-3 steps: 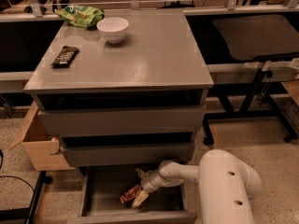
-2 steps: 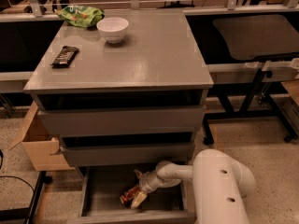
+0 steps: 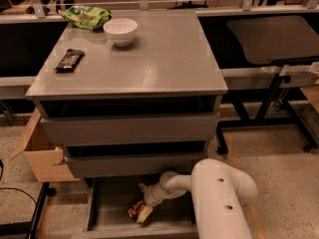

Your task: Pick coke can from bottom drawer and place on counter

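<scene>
While the pincer (image 3: 143,212) dips into the bottom drawer (image 3: 107,203), coke can (image 3: 133,209) lies against it.

Claw (image 3: 143,209) sits low in bottom drawer (image 3: 110,203), w/ mid drawer front (image 3: 129,164) overhanging close above; drawer's left part open. Counter (image 3: 164,59): bowl (image 3: 120,31), candy bar (image 3: 69,59), green bag (image 3: 85,17) crowd back-left; centre, front & right bare.
</scene>
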Motion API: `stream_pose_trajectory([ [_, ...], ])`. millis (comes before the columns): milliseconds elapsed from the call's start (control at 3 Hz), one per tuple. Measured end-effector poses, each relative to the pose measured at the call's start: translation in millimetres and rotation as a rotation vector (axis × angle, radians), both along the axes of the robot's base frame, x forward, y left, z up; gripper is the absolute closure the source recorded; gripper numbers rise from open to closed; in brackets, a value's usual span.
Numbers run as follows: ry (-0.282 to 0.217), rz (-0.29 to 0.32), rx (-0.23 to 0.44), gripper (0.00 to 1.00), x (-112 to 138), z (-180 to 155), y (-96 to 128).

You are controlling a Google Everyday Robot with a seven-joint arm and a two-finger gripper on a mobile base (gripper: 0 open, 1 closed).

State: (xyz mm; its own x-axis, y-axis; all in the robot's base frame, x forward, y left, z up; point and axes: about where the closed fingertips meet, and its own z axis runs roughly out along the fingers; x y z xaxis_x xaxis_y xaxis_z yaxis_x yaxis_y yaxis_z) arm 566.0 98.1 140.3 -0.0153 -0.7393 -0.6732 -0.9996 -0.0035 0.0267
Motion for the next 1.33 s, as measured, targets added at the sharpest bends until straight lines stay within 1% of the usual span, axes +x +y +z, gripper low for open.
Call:
stream_pose_trajectory([
  [333, 0.014, 0.017, -0.004, 0.15, 0, -9, 7],
  [667, 0.025, 0.018, -0.004, 0.38, -2, -13, 7],
  [1000, 0.032, 0.014, -0.007, 0.62, -5, -13, 4],
  [1333, 0.008, 0.007, -0.007, 0.94, -10, 9, -11],
])
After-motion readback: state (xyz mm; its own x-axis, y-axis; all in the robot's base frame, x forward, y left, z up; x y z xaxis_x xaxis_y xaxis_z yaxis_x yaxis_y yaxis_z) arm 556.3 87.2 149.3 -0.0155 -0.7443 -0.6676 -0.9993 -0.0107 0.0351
